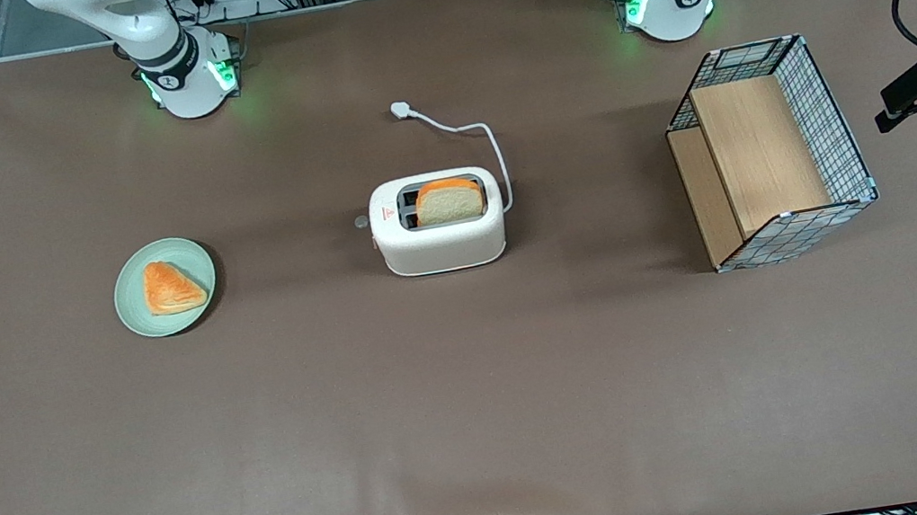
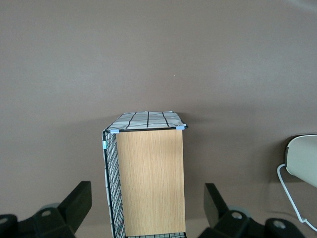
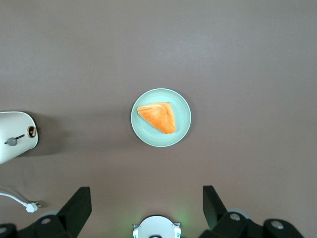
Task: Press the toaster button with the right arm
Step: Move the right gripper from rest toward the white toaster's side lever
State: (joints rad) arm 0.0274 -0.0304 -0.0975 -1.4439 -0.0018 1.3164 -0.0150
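Observation:
The cream-white toaster (image 1: 440,242) stands mid-table with a bread slice (image 1: 450,201) in one slot. Its grey toaster button (image 1: 361,221) sticks out of the narrow end face that points toward the working arm's end of the table. The right wrist view shows that end face of the toaster (image 3: 15,136) and the button (image 3: 12,142). My right arm (image 1: 153,39) rises out of the front view, but its gripper is seen at the left edge there. My gripper (image 3: 147,208) hangs high above the table near the plate, open and empty, well apart from the toaster.
A green plate (image 1: 135,310) with a triangular pastry (image 1: 170,287) lies toward the working arm's end. The toaster's white cord and plug (image 1: 400,109) trail toward the arm bases. A wire-and-wood basket (image 1: 770,152) stands toward the parked arm's end.

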